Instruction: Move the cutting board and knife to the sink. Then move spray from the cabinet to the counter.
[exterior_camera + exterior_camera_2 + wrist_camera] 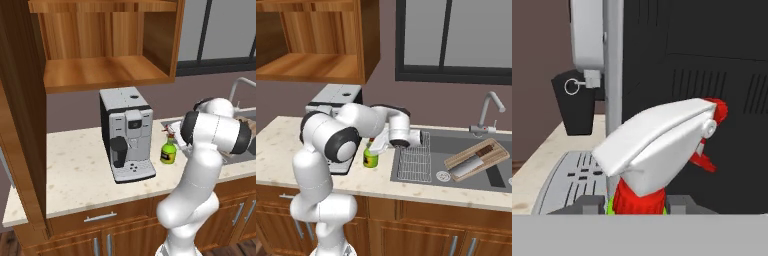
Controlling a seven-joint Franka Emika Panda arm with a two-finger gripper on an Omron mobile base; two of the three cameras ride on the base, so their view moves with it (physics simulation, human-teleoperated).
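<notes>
Claw [635, 202] sits at the red collar of the spray [370, 156], one dark fingertip [587, 204] on each side; whether the tips touch it or stand slightly apart cannot be told. Spray stands upright on the worktop [75, 170], just beside the coffee machine [126, 131], on its sink [453, 150] side. Beyond the spray, in the sink, the cutting board [478, 155] lies tilted with the knife [472, 162] on it. Above the coffee machine, the cabinet [105, 50] stands open.

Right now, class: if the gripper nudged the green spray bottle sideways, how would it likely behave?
The spray stands upright on the counter, narrow-based with a white trigger head on top, so it would probably tip rather than slide. It looks like light, stiff plastic.
</notes>
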